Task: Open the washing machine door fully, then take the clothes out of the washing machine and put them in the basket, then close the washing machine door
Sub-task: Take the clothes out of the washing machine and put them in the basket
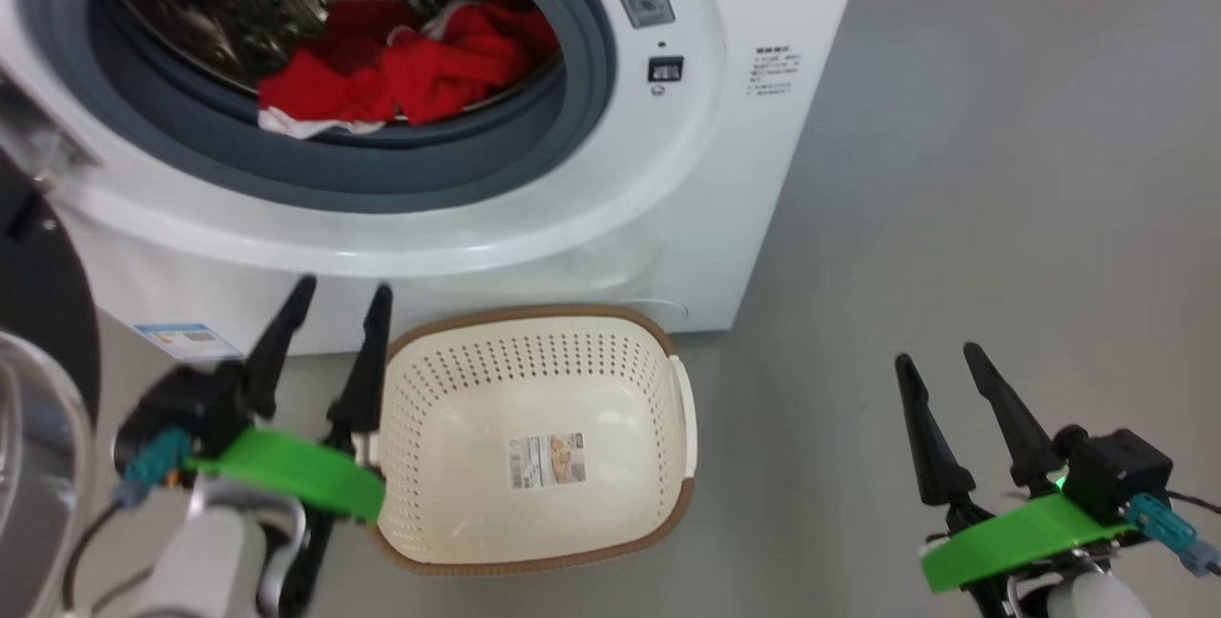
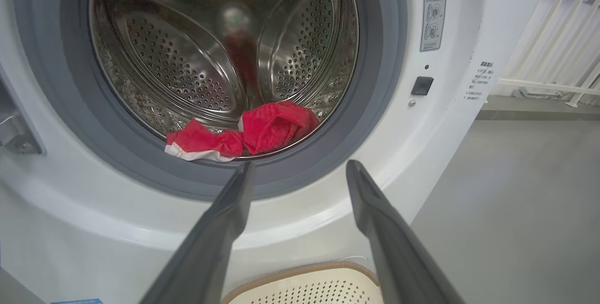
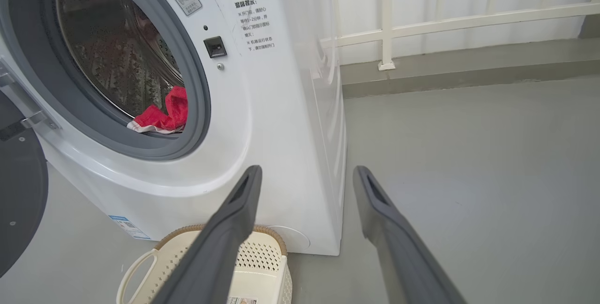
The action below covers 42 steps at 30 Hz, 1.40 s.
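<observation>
- The left pincer (image 1: 343,289) and right pincer (image 1: 937,356) were held low, spread wide, empty.
- The clothes (image 1: 410,74) were seen in the washing machine (image 1: 572,217), close together.

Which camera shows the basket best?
The head view: nearly the whole basket shows from above, rim and label included. The left wrist view catches a strip of rim; the right wrist view shows one end, cropped at the bottom.

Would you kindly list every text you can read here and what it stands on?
"温馨提示": heads the grey warning sticker beside the washing machine opening.
"温馨提示": heads the printed note right of it; its smaller lines are unreadable.
The blue label low on the front: too small to read.
The paper label in the basket: blurred.
</observation>
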{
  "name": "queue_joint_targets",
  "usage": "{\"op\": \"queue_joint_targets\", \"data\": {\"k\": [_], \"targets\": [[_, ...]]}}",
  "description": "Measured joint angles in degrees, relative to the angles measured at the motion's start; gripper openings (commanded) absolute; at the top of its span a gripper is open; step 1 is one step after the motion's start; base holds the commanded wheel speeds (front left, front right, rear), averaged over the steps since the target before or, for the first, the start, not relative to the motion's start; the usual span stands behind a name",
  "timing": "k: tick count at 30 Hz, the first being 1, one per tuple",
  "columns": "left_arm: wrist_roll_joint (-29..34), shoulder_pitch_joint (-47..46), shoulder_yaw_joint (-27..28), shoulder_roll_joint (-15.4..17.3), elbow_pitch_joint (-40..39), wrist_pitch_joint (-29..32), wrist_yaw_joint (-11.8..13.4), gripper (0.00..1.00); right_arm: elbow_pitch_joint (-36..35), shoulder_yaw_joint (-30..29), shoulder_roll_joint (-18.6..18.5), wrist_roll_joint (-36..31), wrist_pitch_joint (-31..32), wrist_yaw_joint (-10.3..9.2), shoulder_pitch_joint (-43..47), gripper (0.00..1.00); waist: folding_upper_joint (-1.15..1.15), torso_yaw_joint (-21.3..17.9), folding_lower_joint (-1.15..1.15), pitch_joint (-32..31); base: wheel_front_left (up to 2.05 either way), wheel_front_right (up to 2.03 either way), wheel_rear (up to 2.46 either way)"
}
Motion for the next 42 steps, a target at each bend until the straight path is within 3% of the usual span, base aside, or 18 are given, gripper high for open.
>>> {"op": "queue_joint_targets", "data": {"k": [22, 32, 42], "targets": [[2.68, -36.34, -3.78, 4.76, 33.82, 0.0, 0.01, 1.0, -1.31, 2.4, 1.02, 3.26, 0.0, 0.0, -7.95, 1.0, 0.0, -7.86, 0.0, 12.83, 0.0, 0.0, 0.0], [3.49, -45.37, -5.82, 4.89, 43.85, 0.67, 0.0, 1.0, -1.62, 3.9, 1.04, 4.06, 0.0, 0.0, -8.96, 1.0, 0.0, -10.42, 0.0, 16.85, 0.0, 0.0, 0.0], [3.77, -51.01, -6.39, 7.27, 50.22, 0.92, 0.11, 1.0, -2.18, 4.93, 1.08, 5.47, 0.0, 0.0, -10.81, 1.0, 0.0, -13.54, 0.0, 18.71, 0.0, 0.0, 0.0]]}}
